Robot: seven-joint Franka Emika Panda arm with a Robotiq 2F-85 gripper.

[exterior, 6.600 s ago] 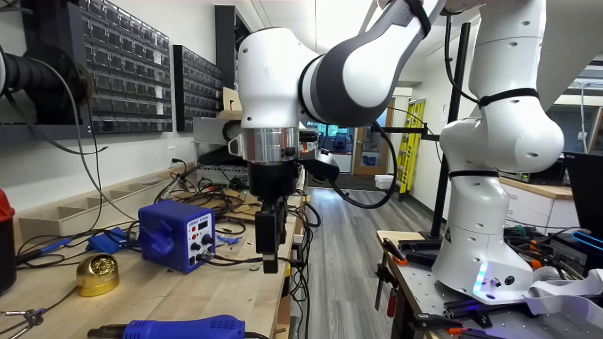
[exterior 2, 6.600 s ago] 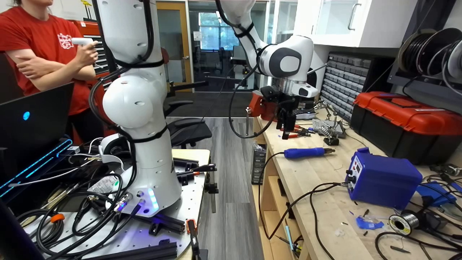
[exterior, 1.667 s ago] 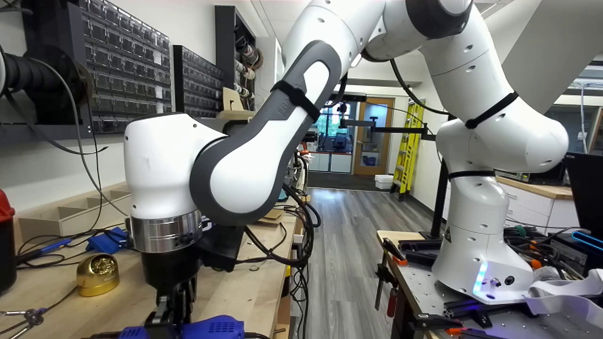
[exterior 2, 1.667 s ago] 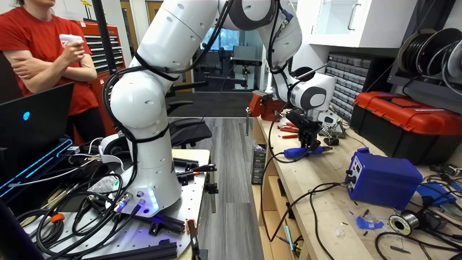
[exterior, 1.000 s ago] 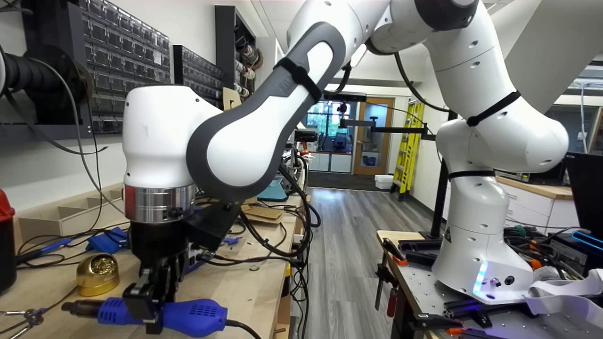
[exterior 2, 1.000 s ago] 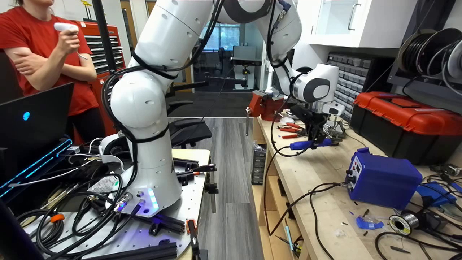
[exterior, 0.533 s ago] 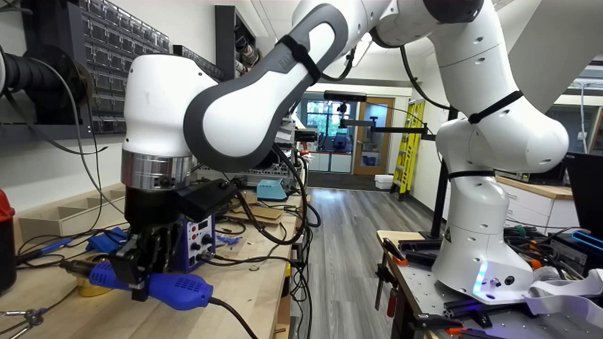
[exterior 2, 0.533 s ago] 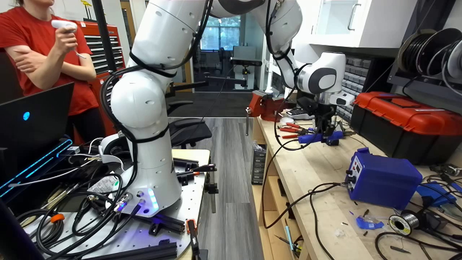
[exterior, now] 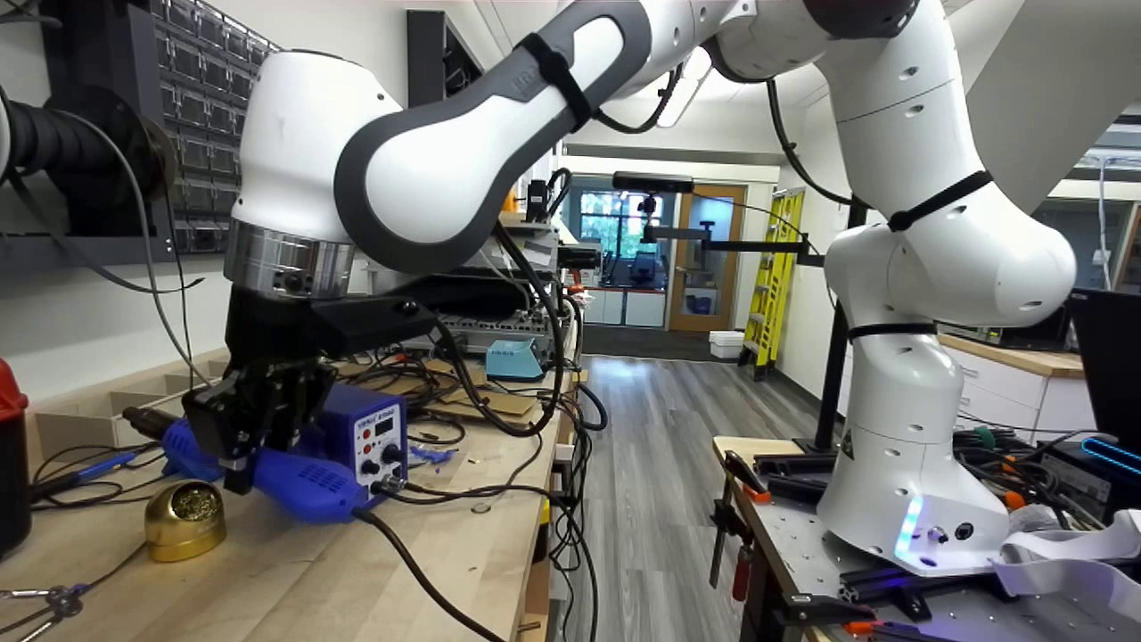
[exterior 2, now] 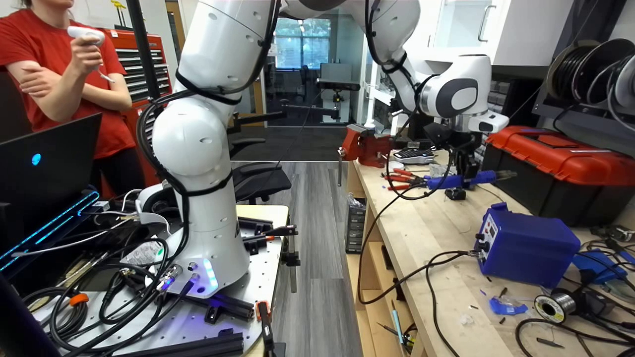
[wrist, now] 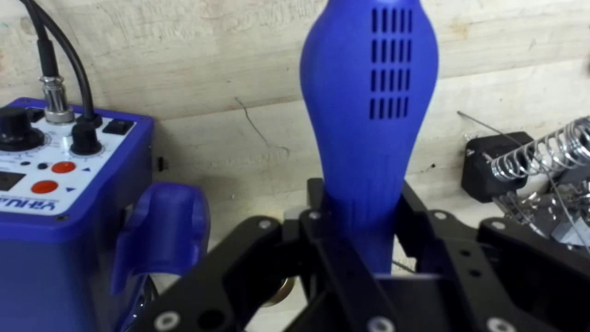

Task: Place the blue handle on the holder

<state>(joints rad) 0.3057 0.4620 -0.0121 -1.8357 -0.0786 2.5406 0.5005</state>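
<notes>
The long blue handle [exterior: 312, 486], with vent slots and a dark nozzle, hangs above the bench. My gripper [wrist: 362, 198] is shut on its slim middle, with a finger on either side. The handle [exterior 2: 486, 177] tilts in both exterior views, nozzle end higher, while its black cord trails from the lower end. In the wrist view, the blue cradle-shaped holder [wrist: 161, 230] sticks out from the side of the blue box unit [wrist: 69, 184], left of the gripper. The holder has nothing in it. In an exterior view the arm and handle hide the holder's side of the box [exterior: 374, 437].
A brass tip cleaner [exterior: 184, 526] stands on the bench below the handle. Near the gripper is a red-and-black toolbox [exterior 2: 560, 163] by the wall. Red-handled pliers [exterior 2: 397, 178] and a red vise [exterior 2: 364, 148] lie farther along. A spring stand [wrist: 493, 170] sits right of the handle.
Earlier the handle lay on the bench and the gripper was above it, then around it. Over the last second the gripper has lifted it higher and toward the wall, and its tilt has grown.
</notes>
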